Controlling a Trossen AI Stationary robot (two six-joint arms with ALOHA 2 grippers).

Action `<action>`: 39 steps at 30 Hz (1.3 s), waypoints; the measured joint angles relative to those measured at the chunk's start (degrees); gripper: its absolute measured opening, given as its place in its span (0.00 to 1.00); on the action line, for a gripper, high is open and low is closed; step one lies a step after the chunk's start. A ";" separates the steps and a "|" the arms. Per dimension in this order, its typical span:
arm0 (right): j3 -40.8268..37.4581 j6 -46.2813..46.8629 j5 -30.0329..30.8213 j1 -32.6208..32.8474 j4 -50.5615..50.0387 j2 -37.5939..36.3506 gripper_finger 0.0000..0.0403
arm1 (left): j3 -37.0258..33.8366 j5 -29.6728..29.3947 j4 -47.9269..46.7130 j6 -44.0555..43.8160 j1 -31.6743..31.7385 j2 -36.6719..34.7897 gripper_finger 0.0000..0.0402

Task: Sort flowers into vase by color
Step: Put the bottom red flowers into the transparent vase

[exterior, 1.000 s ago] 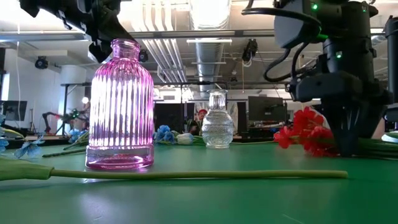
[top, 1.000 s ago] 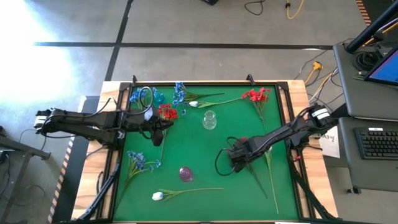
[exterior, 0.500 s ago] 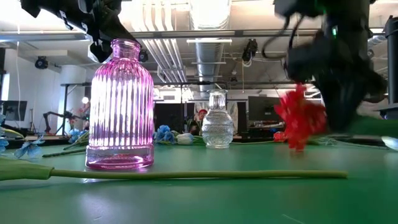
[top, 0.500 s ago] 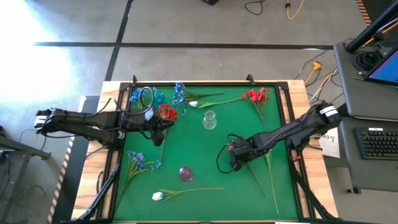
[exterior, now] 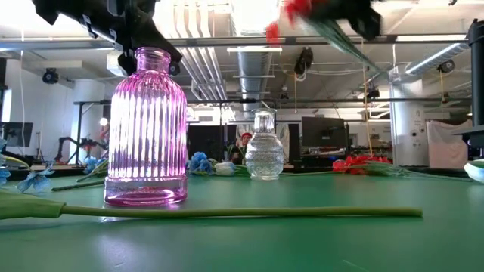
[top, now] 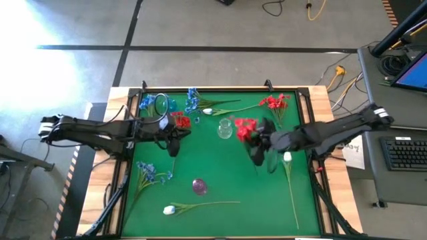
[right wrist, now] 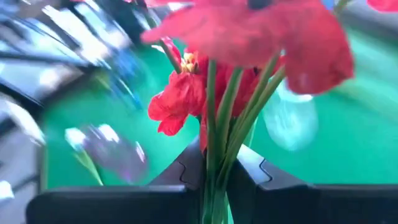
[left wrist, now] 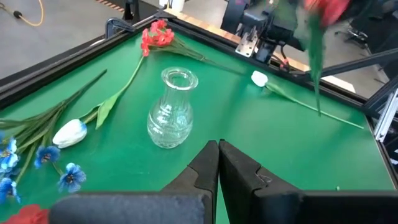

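right gripper (top: 259, 148) is clenching a red flower (top: 245, 128) by its stem, bloom held up just beside the clear vase (top: 225, 128), nearer than the closed left gripper (top: 175, 137).

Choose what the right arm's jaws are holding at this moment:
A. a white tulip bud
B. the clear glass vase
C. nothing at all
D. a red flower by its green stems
D: in the right wrist view the right gripper has its jaws shut on the green stems of the red flower, and the high view shows that bloom lifted beside the clear glass vase.
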 joint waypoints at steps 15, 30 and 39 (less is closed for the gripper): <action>-7.14 -38.78 -17.36 -14.45 39.44 -6.06 0.09 | -0.02 -0.01 1.53 -6.93 0.00 3.11 0.00; -12.25 -39.57 -22.44 -23.36 53.58 -5.64 0.09 | -0.04 0.45 -8.80 -16.00 -0.49 -3.79 0.00; -12.84 -38.66 -22.45 -24.75 53.54 -4.54 0.09 | -0.04 0.47 -10.52 -17.79 -0.50 -4.31 0.00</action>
